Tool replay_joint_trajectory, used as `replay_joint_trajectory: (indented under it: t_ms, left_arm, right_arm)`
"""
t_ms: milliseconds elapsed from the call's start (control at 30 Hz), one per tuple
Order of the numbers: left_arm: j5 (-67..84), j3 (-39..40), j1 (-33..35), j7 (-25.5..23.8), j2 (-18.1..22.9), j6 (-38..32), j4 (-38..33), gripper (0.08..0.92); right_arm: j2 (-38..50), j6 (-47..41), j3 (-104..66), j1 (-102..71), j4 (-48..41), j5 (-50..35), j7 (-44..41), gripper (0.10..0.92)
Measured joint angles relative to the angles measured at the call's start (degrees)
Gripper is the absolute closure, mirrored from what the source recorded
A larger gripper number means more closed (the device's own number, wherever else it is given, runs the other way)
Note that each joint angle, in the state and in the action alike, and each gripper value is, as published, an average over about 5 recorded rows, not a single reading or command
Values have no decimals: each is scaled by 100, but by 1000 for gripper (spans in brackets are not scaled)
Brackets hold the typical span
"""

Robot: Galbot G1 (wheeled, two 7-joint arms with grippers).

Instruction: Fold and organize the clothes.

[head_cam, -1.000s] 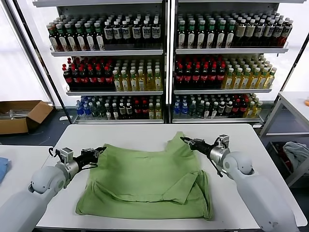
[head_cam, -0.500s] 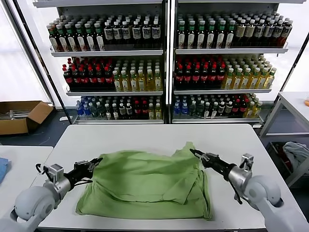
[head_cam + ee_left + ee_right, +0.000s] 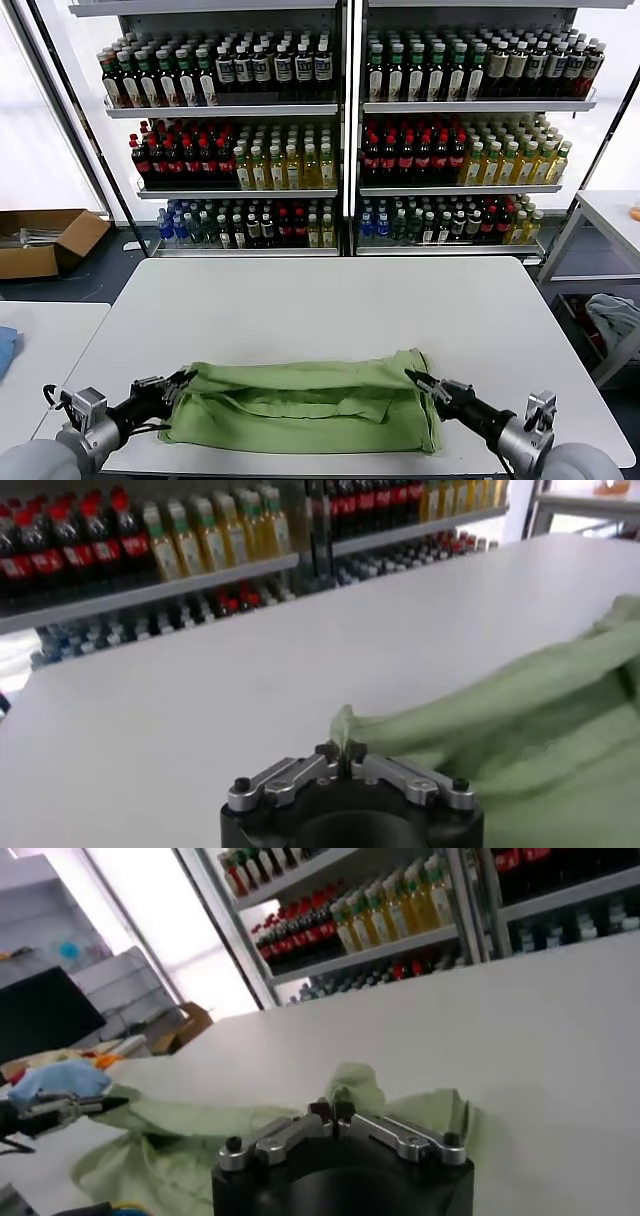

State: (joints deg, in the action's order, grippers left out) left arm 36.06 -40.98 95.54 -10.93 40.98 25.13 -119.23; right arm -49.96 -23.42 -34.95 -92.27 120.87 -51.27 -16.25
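Pulled nearer, the shirt (image 3: 300,405) lies folded; left hand (image 3: 183,380) and right hand (image 3: 413,378) seemingly still pinch its corners.

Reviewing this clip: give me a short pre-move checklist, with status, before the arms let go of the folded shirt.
1. Green shirt folded into a band on the white table: ok.
2. Left end effector at the shirt's left end, pinching an edge: ok.
3. Right end effector at the shirt's right end, pinching an edge: ok.
4. Fold lying flat: not ok, wrinkled.
5. Shirt fully on the table: ok, though close to the near edge.
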Motion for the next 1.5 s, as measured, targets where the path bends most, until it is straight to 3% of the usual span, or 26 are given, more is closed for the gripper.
replay_joint_trajectory:
  t_ms: [433,733,900,1167,1500]
  left_arm:
    - [-71,-664,712,184,129,-4,-194,416]
    - [76,-584,771,866,820,-213,-422,191]
    - [23,-156,595,1453,1438,-291,-450,178]
    - [-215,498,257,2138,2185,-356,-240,185]
    - [-420,908,153,2562,2660,-451,-40,450]
  right_arm:
    - [-163,814,-800,-340,-174,769,220,508]
    - [-582,1560,-1506,-269,-662,949,193,259]
    - [-782,1800,-1701,-335,-824,1010,191,206]
    - [-900,2033,-1921,-428,-942,1021,164,203]
    - [-978,2144,-2000,-442,-987,1022,123,203]
